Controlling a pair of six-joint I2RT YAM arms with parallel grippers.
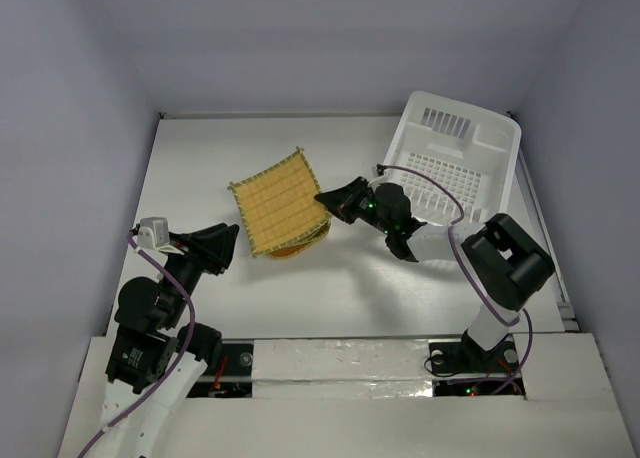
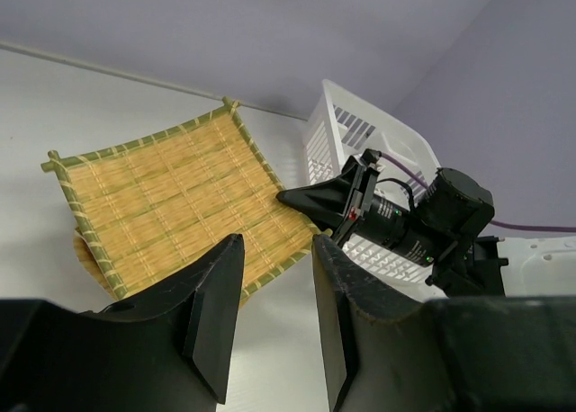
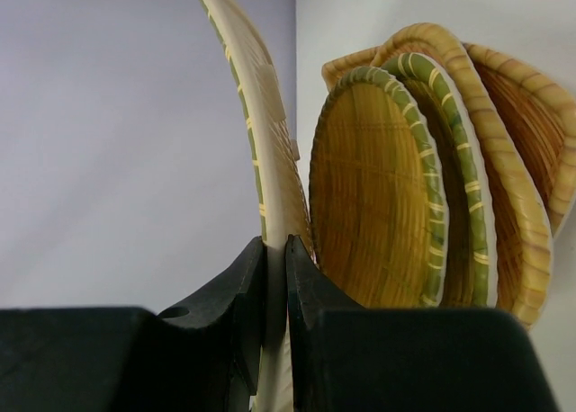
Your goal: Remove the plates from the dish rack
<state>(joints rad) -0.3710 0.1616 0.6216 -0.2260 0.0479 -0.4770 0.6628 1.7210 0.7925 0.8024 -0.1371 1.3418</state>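
My right gripper [image 1: 325, 197] is shut on the edge of a square yellow woven plate [image 1: 278, 202] with a green rim and holds it tilted over a stack of wicker plates [image 1: 300, 246] on the table. In the right wrist view the held plate [image 3: 256, 124] stands edge-on between my fingers, with the round and rounded plates [image 3: 423, 178] of the stack beside it. The white dish rack [image 1: 455, 158] stands at the back right; I see no plates in it. My left gripper [image 1: 228, 240] is open and empty, left of the stack. The left wrist view shows the square plate [image 2: 171, 201] and rack [image 2: 360, 133].
The table is white, enclosed by grey walls on three sides. The right arm's base [image 1: 505, 263] stands in front of the rack. A purple cable [image 1: 425, 183] loops over the rack's front wall.
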